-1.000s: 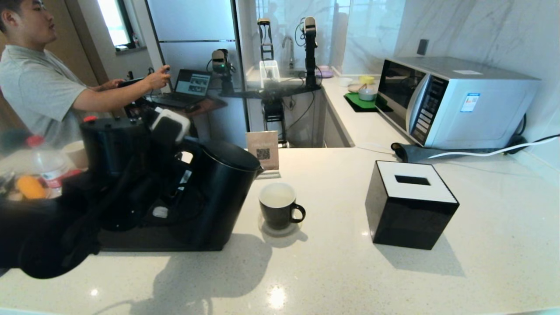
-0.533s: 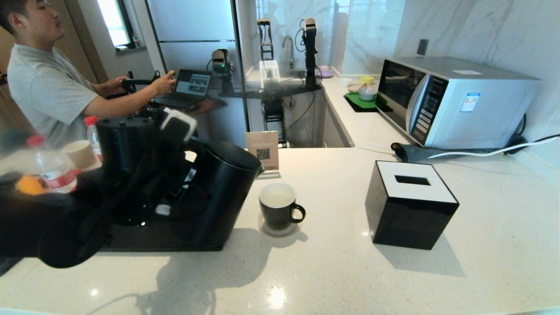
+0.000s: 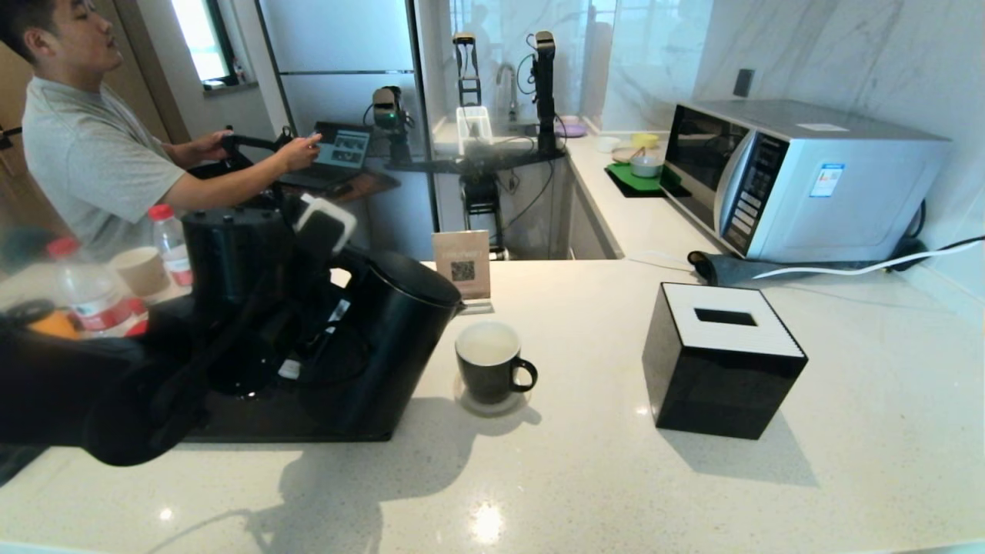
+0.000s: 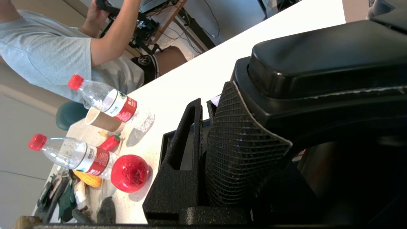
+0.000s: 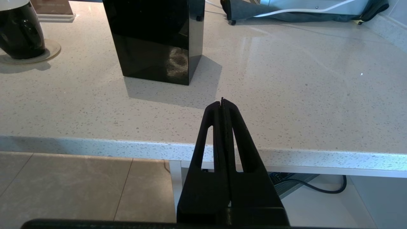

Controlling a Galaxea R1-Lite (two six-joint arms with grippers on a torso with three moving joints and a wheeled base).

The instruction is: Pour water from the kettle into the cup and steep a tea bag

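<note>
1. The left claw (image 4: pixel 222 152) is clamped on the kettle's handle (image 4: pixel 318 60), one mesh-padded finger (image 4: pixel 241 152) pressed against the handle's underside.
2. The kettle (image 3: pixel 400 338) is large and matte black, with a tapered round body, a flat black lid and a short spout aimed toward the cup. It sits at the right end of a black tray (image 3: pixel 292 423) at the left of the bench (image 3: pixel 616 477); whether its base touches the tray I cannot tell.
3. The cup (image 3: pixel 491 362) is a small black mug with a white inside and a loop handle turned to the right. It stands upright on a round coaster just right of the kettle.
4. A black box with a white slotted top (image 3: pixel 723 358) stands well to the right of the cup.
5. Two bottles with red caps (image 4: pixel 105 101), a paper cup and a red apple (image 4: pixel 129 173) lie beyond the tray.
6. The right claw (image 5: pixel 222 105) hangs parked off the bench's front edge, its fingers pressed together and empty.
</note>
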